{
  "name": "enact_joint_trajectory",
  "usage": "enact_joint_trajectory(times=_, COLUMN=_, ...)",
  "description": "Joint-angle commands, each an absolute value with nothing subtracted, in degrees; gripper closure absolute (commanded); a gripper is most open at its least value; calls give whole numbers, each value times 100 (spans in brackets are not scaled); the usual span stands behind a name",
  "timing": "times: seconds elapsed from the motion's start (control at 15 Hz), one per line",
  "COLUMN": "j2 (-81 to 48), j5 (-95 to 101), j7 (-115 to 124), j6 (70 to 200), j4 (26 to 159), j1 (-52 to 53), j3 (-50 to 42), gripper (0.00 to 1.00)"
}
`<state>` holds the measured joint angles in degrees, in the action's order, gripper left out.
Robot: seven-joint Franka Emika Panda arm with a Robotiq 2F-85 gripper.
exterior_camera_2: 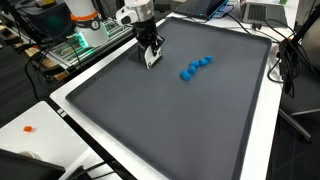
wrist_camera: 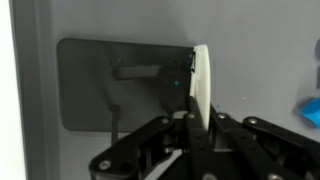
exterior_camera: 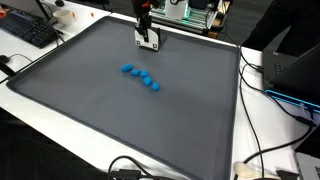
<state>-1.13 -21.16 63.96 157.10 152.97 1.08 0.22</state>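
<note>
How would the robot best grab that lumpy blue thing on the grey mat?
Probably at a middle lump of the blue thing, from straight above, jaws across its narrow width: it lies flat as a thin curved row with bare mat on both sides.

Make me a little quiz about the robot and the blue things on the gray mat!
1. True or false: the end effector grips a thin white piece.
2. What colour are the small lumps lying in a row on the mat? A red, B blue, C green.
3. Fill in: the small lumps lie ___ the end effector (touching / apart from).
Key: 1 true; 2 B; 3 apart from.
</note>
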Motion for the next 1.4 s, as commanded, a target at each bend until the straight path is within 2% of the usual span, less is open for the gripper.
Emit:
enact_joint_trajectory(times=0.0, j2=-184, j5=-2478, j7=6154, j6=15599, j4=15301, j1=107, j3=67, gripper=58)
enact_joint_trajectory(times=0.4, j2=128, j5=-2241, j7=6277, j6=15554, j4=15369, j1=85, j3=29, gripper=11)
enact_joint_trajectory(times=0.53, j2=274, j5=-2036, j7=6386, j6=15455, j4=15375, j1=68, j3=14, gripper=1)
enact_joint_trajectory(times=1.33, j2=1457, j5=-525, j7=6797, j6=14071, j4=15127, j1=-222, j3=183, gripper=0)
